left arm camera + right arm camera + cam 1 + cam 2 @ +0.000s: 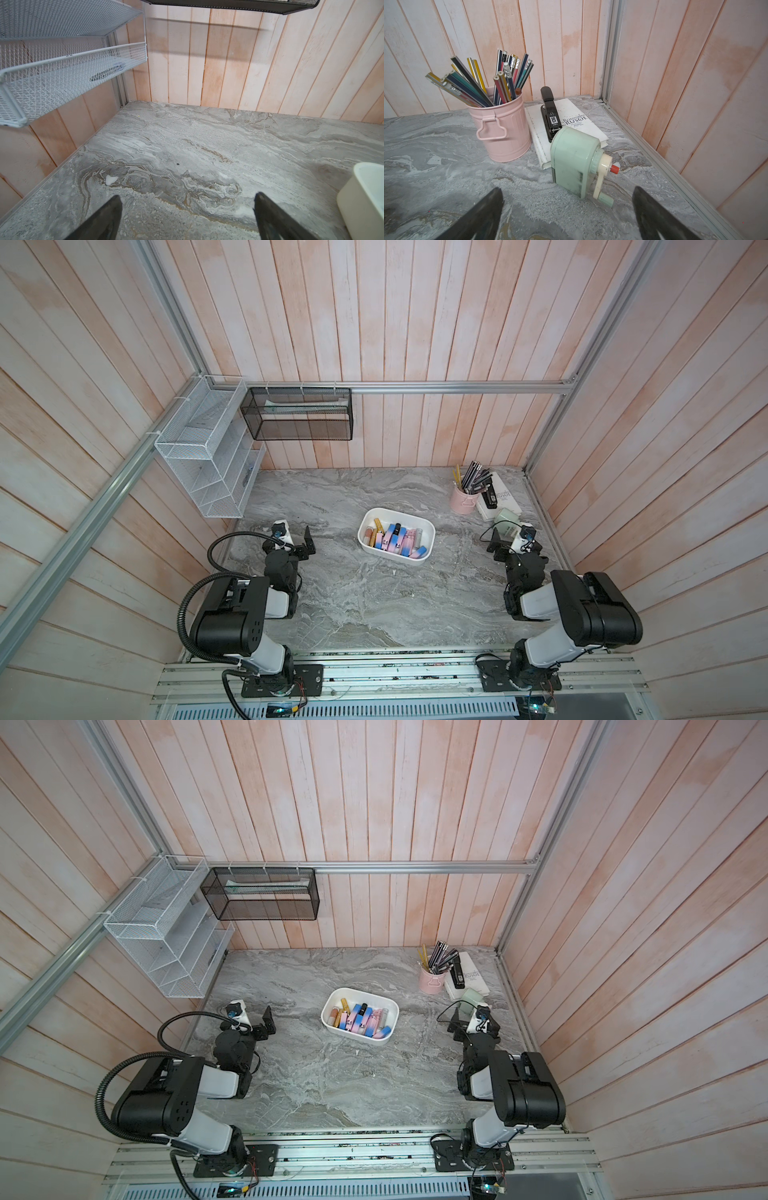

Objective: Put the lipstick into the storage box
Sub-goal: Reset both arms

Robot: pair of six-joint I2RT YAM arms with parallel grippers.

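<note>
Apparently looks done: lipsticks [395,540] heaped inside the storage box [395,559], between the two sets of jaws and well apart from both, left gripper [187,200] and right gripper [568,190] spread wide, pinching nothing, no stray one visible on the table [374,605].

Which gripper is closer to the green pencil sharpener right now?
Right. The right gripper is open, with the pencil sharpener just ahead of its fingers. The left gripper, also open, sits on the far side of the storage box from it.
</note>
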